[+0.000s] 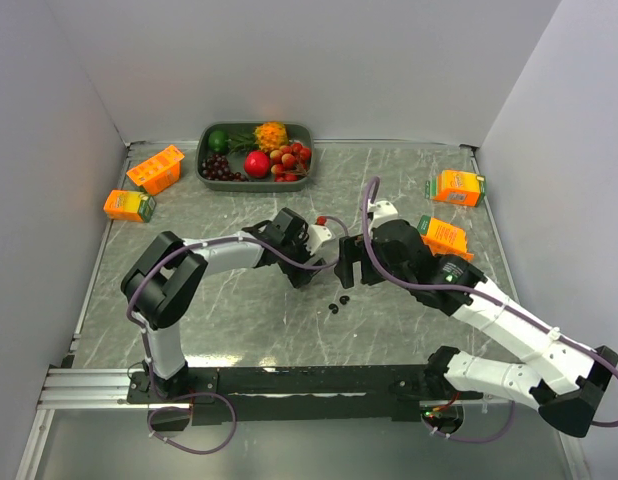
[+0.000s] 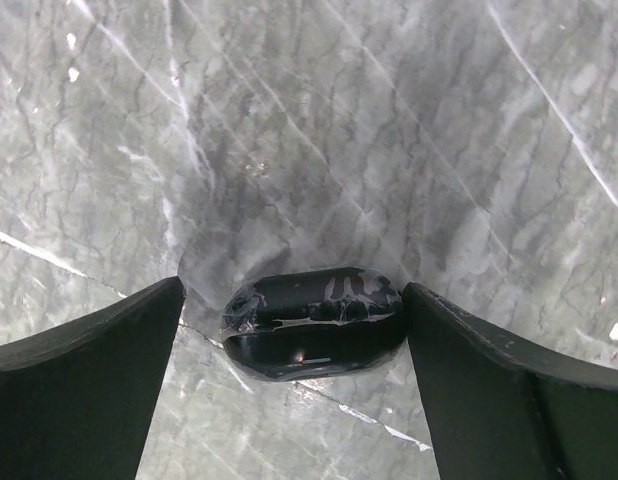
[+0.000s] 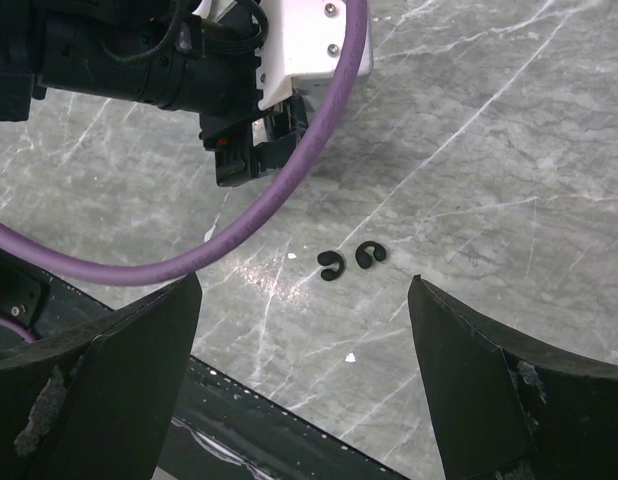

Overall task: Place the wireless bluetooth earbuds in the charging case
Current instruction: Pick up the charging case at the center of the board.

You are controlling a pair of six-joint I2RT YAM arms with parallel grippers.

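Two earbuds (image 3: 331,264) lie ahead of right tool (image 3: 304,287); case (image 2: 314,322) within left tool (image 2: 294,290).

Grey marble-patterned table (image 1: 239,320) streaked with thin white veins. Two glossy black earbuds (image 3: 365,256) lie on it. The charging case (image 2: 314,320) is glossy black too (pale reflections streak its top). Bright orange cartons (image 1: 156,168), a dark green tray (image 1: 203,160) of red, green, orange and dark purple fruit (image 1: 257,163), and purple cables (image 3: 229,243).

Robot test cell was indicated: marbled table (image 1: 239,320) was enclosed by plain white walls (image 1: 49,200); metal rail (image 1: 89,388) was fixed along table's near edge, fruit tray (image 1: 202,165) at far edge.
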